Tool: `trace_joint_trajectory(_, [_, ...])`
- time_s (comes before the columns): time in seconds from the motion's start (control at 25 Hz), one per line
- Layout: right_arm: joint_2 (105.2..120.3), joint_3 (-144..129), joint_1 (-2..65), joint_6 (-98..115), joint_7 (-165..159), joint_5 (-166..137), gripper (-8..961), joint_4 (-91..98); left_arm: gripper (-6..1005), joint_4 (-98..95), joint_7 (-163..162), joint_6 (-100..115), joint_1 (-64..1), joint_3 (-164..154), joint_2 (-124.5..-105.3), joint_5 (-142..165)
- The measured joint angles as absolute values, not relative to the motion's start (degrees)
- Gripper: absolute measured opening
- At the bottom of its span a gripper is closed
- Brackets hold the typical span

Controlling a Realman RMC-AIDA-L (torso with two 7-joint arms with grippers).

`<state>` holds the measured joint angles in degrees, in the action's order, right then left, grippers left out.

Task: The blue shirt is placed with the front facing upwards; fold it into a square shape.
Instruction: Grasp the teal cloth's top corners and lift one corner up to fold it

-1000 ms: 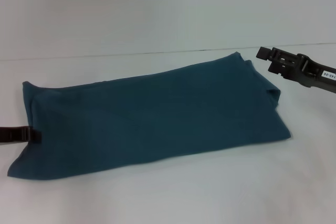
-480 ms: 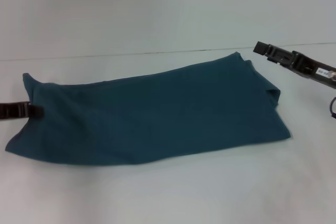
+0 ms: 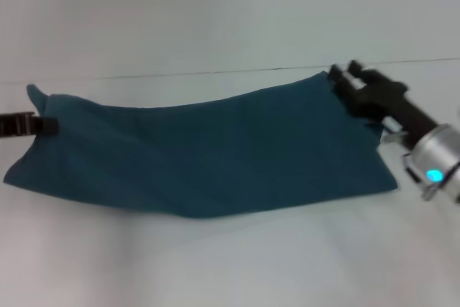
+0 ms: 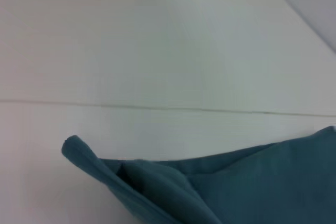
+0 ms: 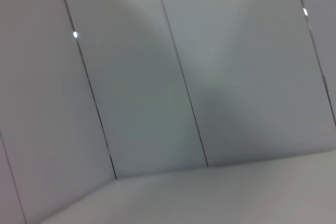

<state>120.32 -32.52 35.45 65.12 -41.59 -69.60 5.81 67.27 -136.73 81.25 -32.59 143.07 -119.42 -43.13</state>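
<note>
The blue shirt (image 3: 215,156) lies as a long dark teal strip across the white table, with no lettering showing. My left gripper (image 3: 43,125) reaches in from the left edge and is shut on the strip's left end, which hangs raised off the table. A bunched, folded corner of the blue shirt (image 4: 173,187) shows in the left wrist view. My right gripper (image 3: 343,80) is above the strip's far right corner, well clear of the cloth. The right wrist view holds no cloth.
The white table (image 3: 230,264) spreads wide in front of the shirt and behind it. A thin seam (image 3: 180,75) runs across its far side. Pale wall panels (image 5: 157,77) with dark joints fill the right wrist view.
My left gripper has risen and carried the shirt's left end up and toward the far side. The right arm has swung in from the right high above the far right corner.
</note>
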Motion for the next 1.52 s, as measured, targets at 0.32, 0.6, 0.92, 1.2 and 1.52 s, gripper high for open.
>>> trace_joint_trajectory(0.32, [120.96,-31.84,44.69,58.23,-32.14,-68.55,242,-5.65,45,73.06,-137.94,86.04,-32.44,143.58,-119.5,-46.47])
trace_joint_trajectory(0.6, [121.49,-30.7,52.88,49.85,-30.64,-69.83,71,-12.06,45,76.71,-138.79,88.69,-32.4,143.61,-119.67,-48.87])
trace_joint_trajectory(0.92, [121.54,-23.32,58.86,41.65,-30.93,-79.64,-1,-15.55,45,77.66,-138.87,90.0,-32.93,143.49,-119.59,-53.24])
trace_joint_trajectory(1.2, [121.54,-10.97,61.13,34.33,-31.02,-94.42,0,-18.54,45,77.78,-138.38,89.99,-33.49,142.9,-119.7,-55.1])
trace_joint_trajectory(1.52, [121.54,1.15,62.03,30.13,-31.02,-109.3,0,-21.87,46,77.28,-138.05,89.57,-36.27,141.68,-120.26,-55.37])
